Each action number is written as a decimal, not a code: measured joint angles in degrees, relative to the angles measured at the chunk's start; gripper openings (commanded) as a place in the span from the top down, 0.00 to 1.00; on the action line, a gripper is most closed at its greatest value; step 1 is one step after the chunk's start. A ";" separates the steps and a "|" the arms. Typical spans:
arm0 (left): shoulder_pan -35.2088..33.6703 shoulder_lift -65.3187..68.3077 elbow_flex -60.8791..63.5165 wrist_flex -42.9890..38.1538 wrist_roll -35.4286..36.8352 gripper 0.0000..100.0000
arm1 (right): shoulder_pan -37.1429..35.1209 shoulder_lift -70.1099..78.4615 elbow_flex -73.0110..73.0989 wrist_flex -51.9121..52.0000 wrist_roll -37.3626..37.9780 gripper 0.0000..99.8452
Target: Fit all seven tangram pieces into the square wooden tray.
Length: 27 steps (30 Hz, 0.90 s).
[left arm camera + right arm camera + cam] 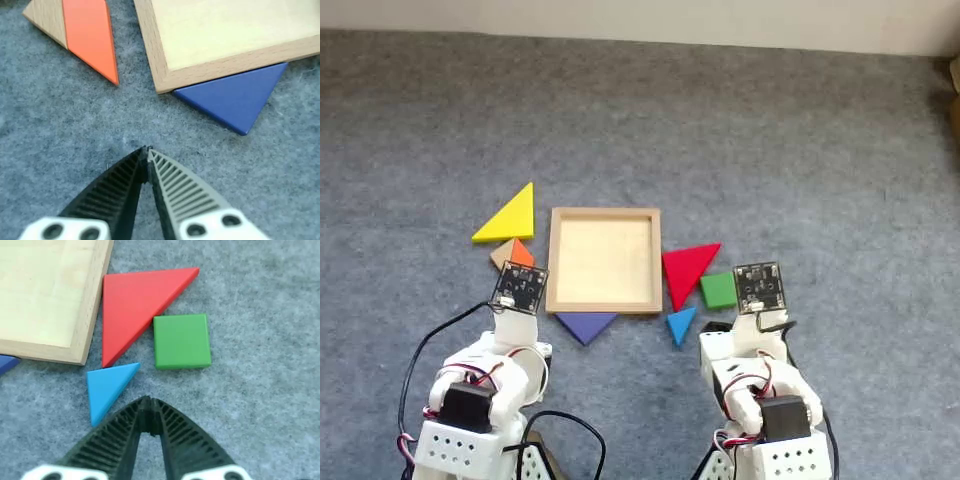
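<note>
The square wooden tray (604, 212) sits on the bench (770, 140) ahead of my arms, with all seven pieces outside it. The high view adds a yellow triangle (512, 222) to its left. My left gripper (146, 150), closed on nothing, hangs near the orange piece (90, 35), tan piece (47, 17) and dark blue triangle (232, 97). My right gripper (148, 401), likewise closed, is near the red triangle (132, 302), green square (181, 341) and light blue triangle (106, 386).

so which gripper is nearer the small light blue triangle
Right. The right gripper sits just beside the small light blue triangle. The left gripper is farther off, on the other side of the dark blue triangle, near the square wooden tray's corner.
</note>
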State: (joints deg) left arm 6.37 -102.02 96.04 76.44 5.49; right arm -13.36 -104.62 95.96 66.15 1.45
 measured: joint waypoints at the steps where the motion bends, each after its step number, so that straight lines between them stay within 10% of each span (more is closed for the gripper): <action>1: 0.00 0.00 0.00 0.00 0.00 0.99 | 0.00 0.00 0.00 0.00 0.00 1.00; 27: 0.00 0.00 0.00 0.00 0.00 0.99 | -2.99 0.00 0.00 1.67 0.00 1.00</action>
State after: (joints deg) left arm 6.37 -102.02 96.04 76.44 5.49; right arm -16.35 -104.62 95.96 67.82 1.45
